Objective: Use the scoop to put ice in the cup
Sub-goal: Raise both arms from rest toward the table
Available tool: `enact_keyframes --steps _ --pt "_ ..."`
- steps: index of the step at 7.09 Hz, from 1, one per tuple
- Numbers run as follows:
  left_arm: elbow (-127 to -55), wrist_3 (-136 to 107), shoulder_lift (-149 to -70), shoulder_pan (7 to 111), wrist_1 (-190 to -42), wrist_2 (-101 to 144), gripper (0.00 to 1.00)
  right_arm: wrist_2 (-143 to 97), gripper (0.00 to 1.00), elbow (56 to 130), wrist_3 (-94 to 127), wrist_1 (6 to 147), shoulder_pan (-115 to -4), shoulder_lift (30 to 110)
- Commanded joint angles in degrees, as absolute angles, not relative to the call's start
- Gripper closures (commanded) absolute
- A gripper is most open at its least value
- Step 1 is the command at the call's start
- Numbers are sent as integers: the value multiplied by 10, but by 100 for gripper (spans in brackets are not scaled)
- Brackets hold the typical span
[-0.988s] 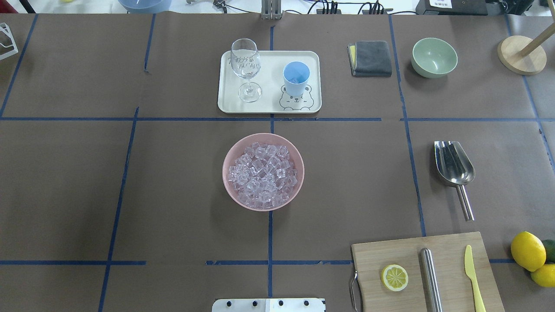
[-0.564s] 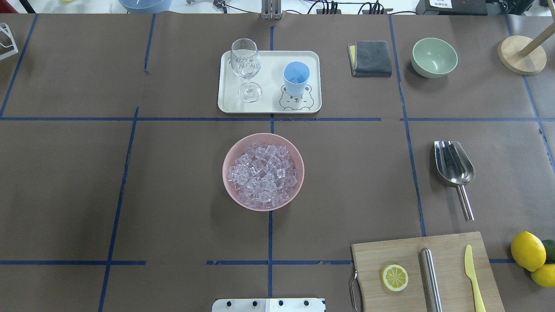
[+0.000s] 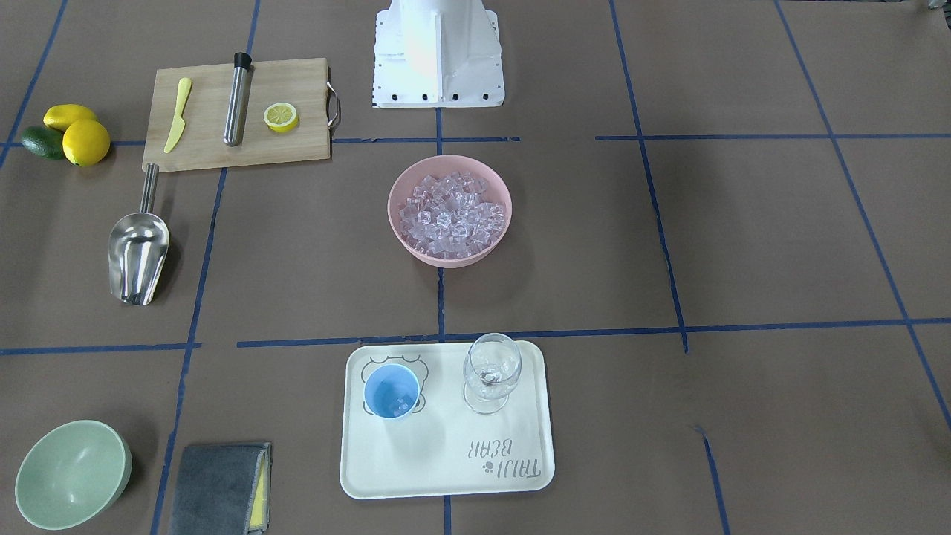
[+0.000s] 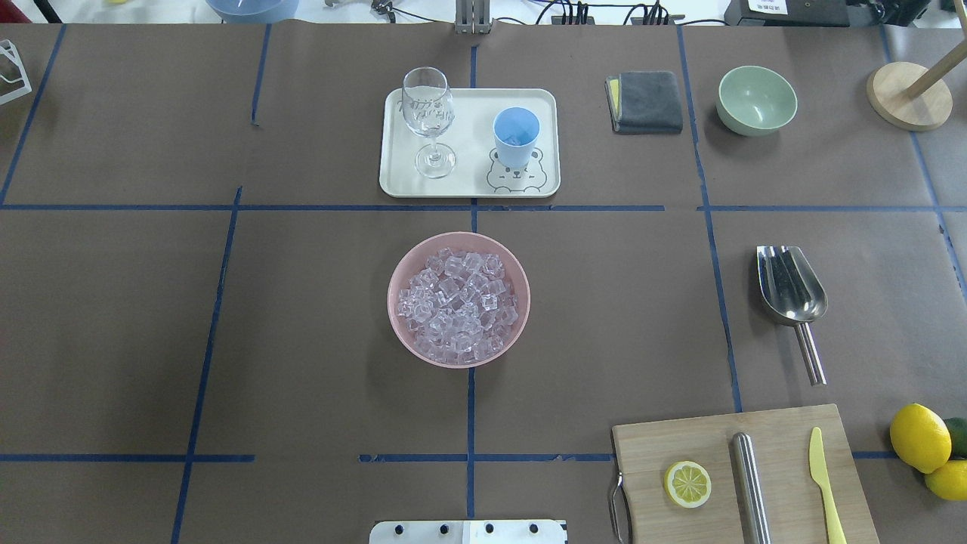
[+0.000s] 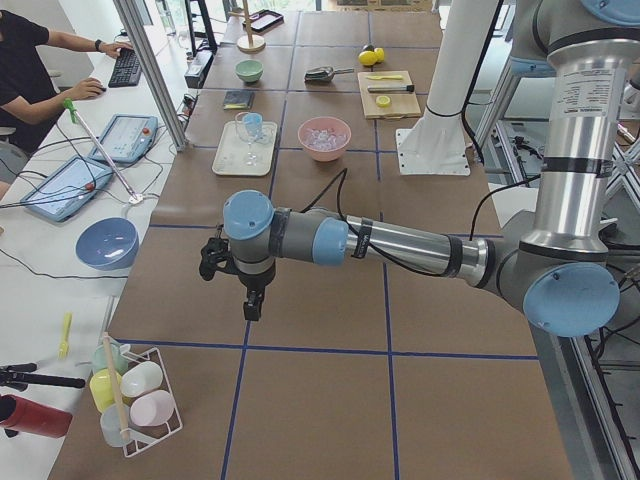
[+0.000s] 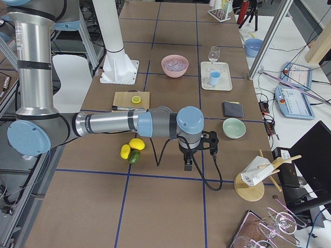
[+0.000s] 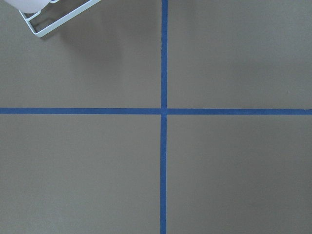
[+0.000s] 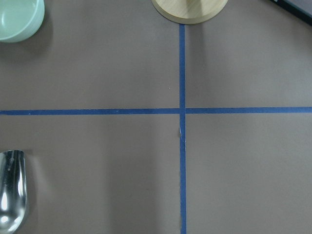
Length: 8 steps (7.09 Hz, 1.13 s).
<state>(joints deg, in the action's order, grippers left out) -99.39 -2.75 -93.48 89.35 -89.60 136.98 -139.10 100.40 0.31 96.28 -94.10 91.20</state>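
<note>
My left hand [image 5: 252, 311] hangs over bare paper near the desk's left end. My right hand [image 6: 187, 165] hangs near the right end, and its wrist camera catches only the mouth of the scoop. Both hands show only from the side, so I cannot tell whether their fingers are spread or pressed together, but neither one is carrying anything. The scoop [image 4: 792, 285] lies flat by the desk's right edge with its trough empty and its rod handle pointing toward my side. The ice [image 4: 458, 302] fills the pink bowl [image 4: 393, 283] at the desk's middle. The light-blue cup [image 4: 517, 136] stands upright on the cream tray [image 4: 468, 187] at the middle of the far edge, beside the wine glass [image 4: 428, 113]. A few clear cubes show in its bottom. I judge that some ice is already in. If more is wanted, the whole round is left: pick up the scoop, dig and tip.
</note>
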Motion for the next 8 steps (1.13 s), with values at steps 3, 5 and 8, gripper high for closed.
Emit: enact_keyframes --steps 3,5,8 --pt "-1029 -30 -951 820 -1053 1436 0 -1399 0 1055 28 965 -891 890" --pt "-1027 -25 -991 719 -1080 1437 0 -1395 0 1065 69 961 -849 886" --pt "-1055 -25 -1006 635 -1145 1434 0 -1323 0 1066 248 885 -729 866"
